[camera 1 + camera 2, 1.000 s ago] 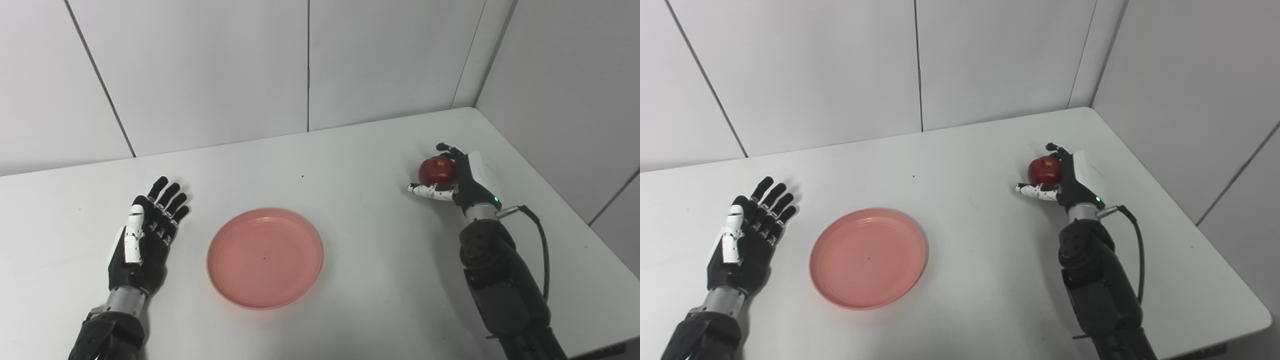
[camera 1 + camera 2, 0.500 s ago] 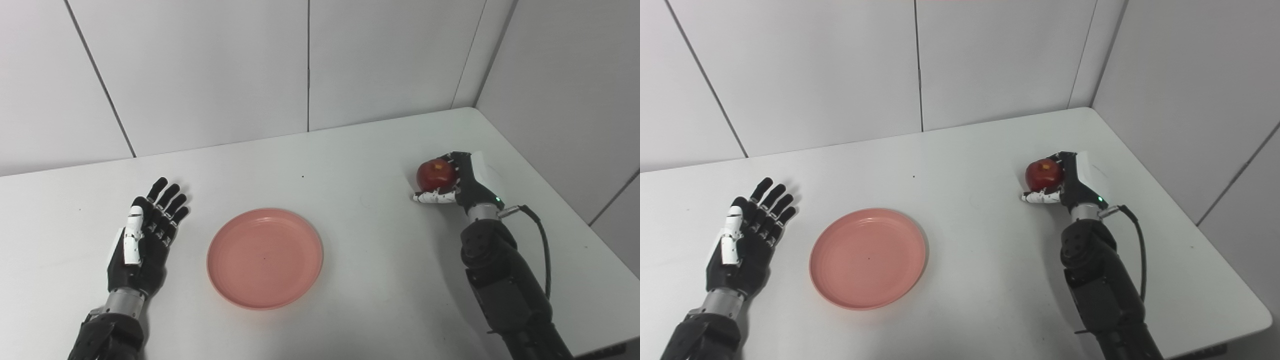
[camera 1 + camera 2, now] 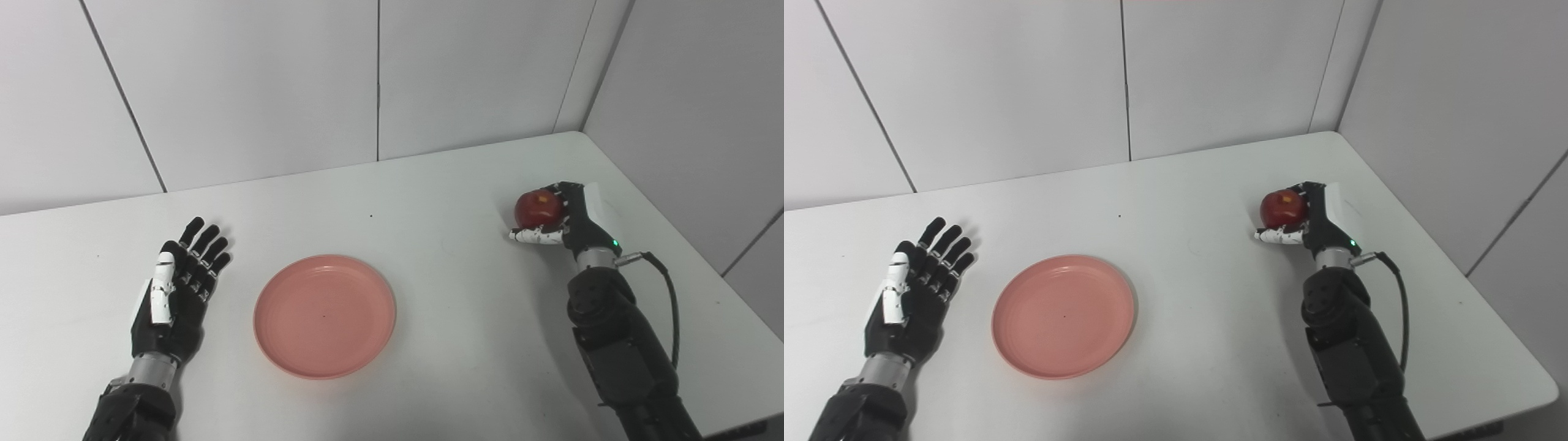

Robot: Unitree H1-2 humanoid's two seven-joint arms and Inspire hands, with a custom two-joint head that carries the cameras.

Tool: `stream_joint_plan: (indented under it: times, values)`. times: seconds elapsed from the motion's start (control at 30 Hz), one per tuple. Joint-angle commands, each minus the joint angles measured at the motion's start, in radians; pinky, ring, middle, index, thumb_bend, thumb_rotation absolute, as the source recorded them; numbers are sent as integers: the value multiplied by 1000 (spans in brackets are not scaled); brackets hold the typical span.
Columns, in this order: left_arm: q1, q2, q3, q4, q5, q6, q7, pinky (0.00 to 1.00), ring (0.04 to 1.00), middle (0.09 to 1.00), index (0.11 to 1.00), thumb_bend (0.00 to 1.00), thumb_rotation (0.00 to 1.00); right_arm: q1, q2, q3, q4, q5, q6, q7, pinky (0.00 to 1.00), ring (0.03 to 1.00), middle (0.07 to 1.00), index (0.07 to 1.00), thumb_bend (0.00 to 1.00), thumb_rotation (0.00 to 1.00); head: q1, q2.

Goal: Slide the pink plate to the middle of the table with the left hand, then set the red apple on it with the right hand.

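Nearest, pink plate (image 3: 324, 316) flat on the white table (image 3: 453, 318), near the middle. Just left, left robot hand (image 3: 173, 288) open, fingers spread, holding nothing. Farther right, right robot hand (image 3: 1311, 219) wrapped around red apple (image 3: 1282, 207). Both views alike.

- A white table (image 3: 441, 184) fills the lower part of both views, its far right corner rounded.
- Pale grey wall panels (image 3: 245, 86) stand behind and to the right (thin dark seams between them).
- The light is even.
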Motion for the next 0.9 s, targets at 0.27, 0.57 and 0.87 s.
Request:
stream_joint_plan:
  times: [0.27, 0.57, 0.87]
  values:
    - [58, -5, -5, 28, 8, 67, 24, 933, 917, 918, 900, 365, 1000, -41, 6, -11, -187, 26, -19, 2, 377, 435, 447, 533, 522, 2, 48, -2]
    - [70, -30, -23, 9, 27, 57, 50, 933, 917, 917, 896, 362, 1000, -61, 20, 59, -352, -17, 18, 77, 372, 436, 450, 530, 523, 2, 113, -6]
    - [90, -59, -44, -41, 57, 74, 86, 921, 911, 915, 893, 376, 1000, -111, 82, 144, -419, -62, 35, 171, 351, 427, 452, 529, 523, 1, 193, -2]
